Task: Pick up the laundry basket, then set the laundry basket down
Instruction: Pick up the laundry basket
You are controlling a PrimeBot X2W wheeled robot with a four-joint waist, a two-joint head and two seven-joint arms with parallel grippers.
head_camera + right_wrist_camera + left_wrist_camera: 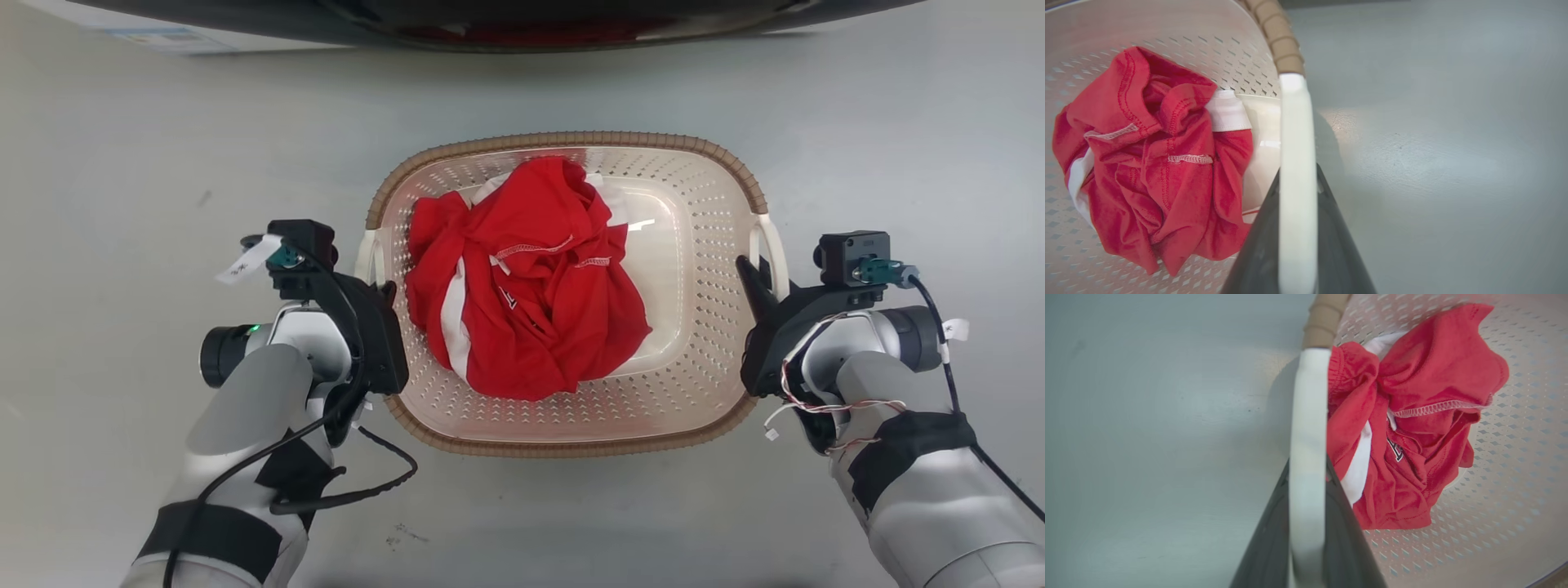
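The laundry basket [571,140], cream-white and perforated with a brown woven rim, sits in the middle of the head view with a crumpled red and white garment [522,278] inside. My left gripper [384,287] is at its left loop handle [369,255]. In the left wrist view the white handle [1308,428] runs between the two dark fingers [1269,547], which are shut on it. My right gripper [755,278] is at the right handle [774,245]. The right wrist view shows that handle [1296,134] clamped between its fingers [1339,253]. I cannot tell whether the basket rests on the floor.
The dark curved front of a large machine [522,24] crosses the top edge of the head view, just beyond the basket. Smooth grey floor [163,163] surrounds the basket on both sides and in front.
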